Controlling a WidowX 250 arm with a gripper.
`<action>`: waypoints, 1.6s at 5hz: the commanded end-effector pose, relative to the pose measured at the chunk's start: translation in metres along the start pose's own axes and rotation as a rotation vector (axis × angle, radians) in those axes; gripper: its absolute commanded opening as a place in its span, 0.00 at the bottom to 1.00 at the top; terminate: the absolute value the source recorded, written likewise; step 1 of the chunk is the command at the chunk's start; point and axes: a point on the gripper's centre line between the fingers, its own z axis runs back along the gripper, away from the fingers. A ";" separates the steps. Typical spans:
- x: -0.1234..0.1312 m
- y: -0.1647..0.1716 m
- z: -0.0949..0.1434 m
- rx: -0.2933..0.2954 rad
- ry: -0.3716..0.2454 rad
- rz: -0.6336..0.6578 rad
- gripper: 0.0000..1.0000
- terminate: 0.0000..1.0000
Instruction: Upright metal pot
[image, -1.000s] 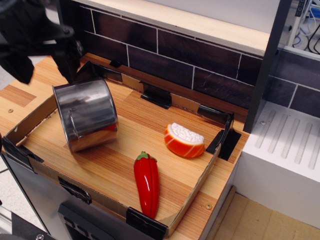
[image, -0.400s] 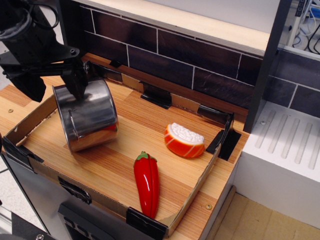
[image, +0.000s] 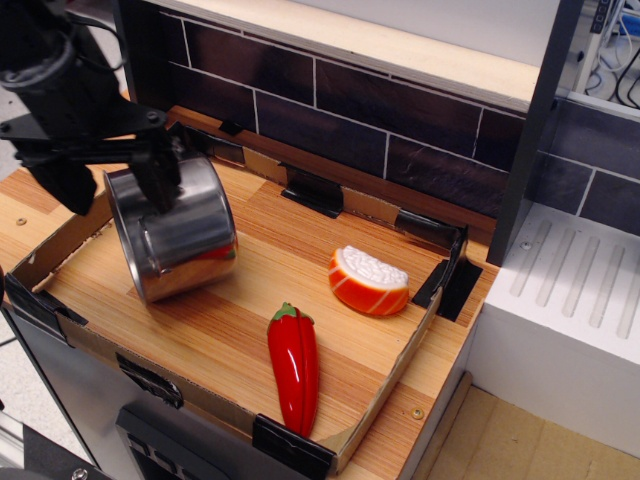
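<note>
The shiny metal pot (image: 185, 240) lies tilted on its side at the left end of the wooden tray (image: 300, 250). Its curved wall faces the camera and its upper end points toward the back left. My black gripper (image: 112, 188) is low over that upper end, and its jaws are open and wide apart. One finger (image: 160, 180) overlaps the pot's upper wall. The other finger (image: 65, 185) is outside the pot on its left. The frame does not show whether either finger touches the metal.
A red pepper (image: 293, 365) lies near the tray's front edge. An orange and white food piece (image: 368, 280) sits right of centre. Low cardboard walls (image: 60, 245) ring the tray. A dark tiled wall (image: 400, 130) stands behind, and a white ribbed unit (image: 570, 290) at the right.
My gripper has come down and to the right, from above the back left corner onto the pot's upper end. The pot has hardly moved. The other items are still.
</note>
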 end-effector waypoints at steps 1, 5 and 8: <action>-0.008 0.000 -0.008 -0.003 0.062 -0.052 1.00 0.00; 0.005 -0.003 0.005 -0.051 0.100 -0.131 0.00 0.00; 0.011 -0.030 0.019 0.575 0.010 -0.108 0.00 0.00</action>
